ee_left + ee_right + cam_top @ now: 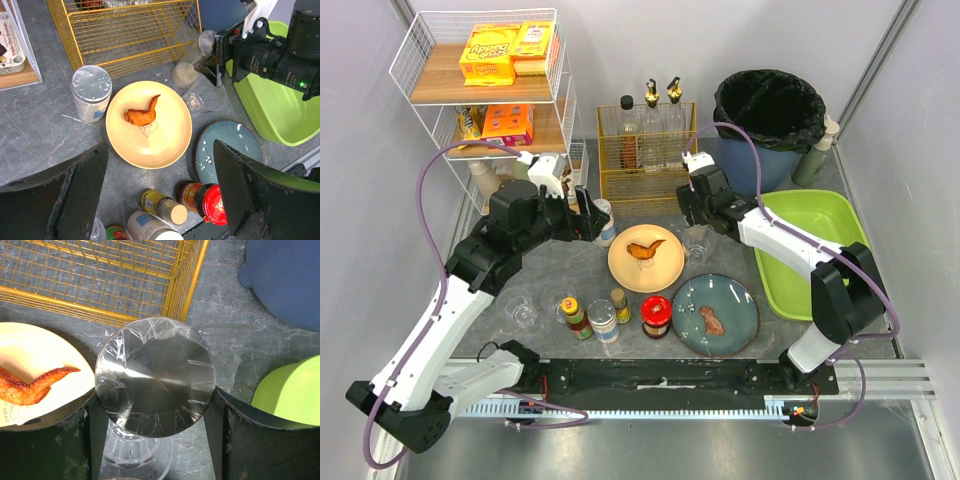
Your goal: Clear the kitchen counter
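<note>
The kitchen counter (550,265) is dark mottled grey. My right gripper (155,405) is at its back centre, and both fingers touch the sides of a clear container with a round silvery top (155,375). It also shows in the left wrist view (192,62). A clear glass (135,457) stands just beneath it. My left gripper (160,200) hangs open above the counter, with nothing between its fingers. It is beside a silver-lidded jar (605,220). A yellow plate (645,275) holds a chicken wing.
A blue plate (735,300), a red-lidded jar (656,315), a tin (603,322), spice bottles (620,305) and clear glasses (520,308) sit along the front. A gold wire basket (645,180), a black-lined bin (770,115), a lime-green tray (810,250) and a white rack (485,90) ring the back.
</note>
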`<state>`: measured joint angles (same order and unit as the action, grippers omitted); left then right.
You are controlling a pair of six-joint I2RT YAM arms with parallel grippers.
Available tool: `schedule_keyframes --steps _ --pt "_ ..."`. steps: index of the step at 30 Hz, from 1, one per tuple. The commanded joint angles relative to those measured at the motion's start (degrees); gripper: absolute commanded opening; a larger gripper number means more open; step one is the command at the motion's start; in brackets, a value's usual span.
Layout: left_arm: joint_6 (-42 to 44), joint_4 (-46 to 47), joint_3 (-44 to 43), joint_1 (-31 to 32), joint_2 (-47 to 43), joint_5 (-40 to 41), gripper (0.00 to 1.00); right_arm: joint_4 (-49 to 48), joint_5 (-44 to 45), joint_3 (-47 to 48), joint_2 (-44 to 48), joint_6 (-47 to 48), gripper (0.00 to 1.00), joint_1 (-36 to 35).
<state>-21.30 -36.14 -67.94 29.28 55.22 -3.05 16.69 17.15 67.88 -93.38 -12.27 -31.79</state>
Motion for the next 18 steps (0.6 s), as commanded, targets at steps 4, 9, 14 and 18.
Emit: schedule_keyframes --steps 4,9,14,18 --pt "2.1 5.6 0.4 -0.1 -1.6 0.8 0.91 -1.5 -0.4 4.2 4.1 2.4 0.22 0.1" --pt "3.4 5.5 -0.4 -0.2 -2.1 2.9 0.91 -1.3 -1.6 7.1 8.1 2.7 0.18 0.0" --pt "4.9 2.3 -2.5 -0.2 -2.0 5.5 0.91 -1.3 -3.5 10.7 10.8 3.4 0.17 0.1" --pt "5.0 2.0 -3.0 -0.1 -2.3 5.6 0.91 -0.7 -4.1 14.1 10.8 4.1 0.17 0.1"
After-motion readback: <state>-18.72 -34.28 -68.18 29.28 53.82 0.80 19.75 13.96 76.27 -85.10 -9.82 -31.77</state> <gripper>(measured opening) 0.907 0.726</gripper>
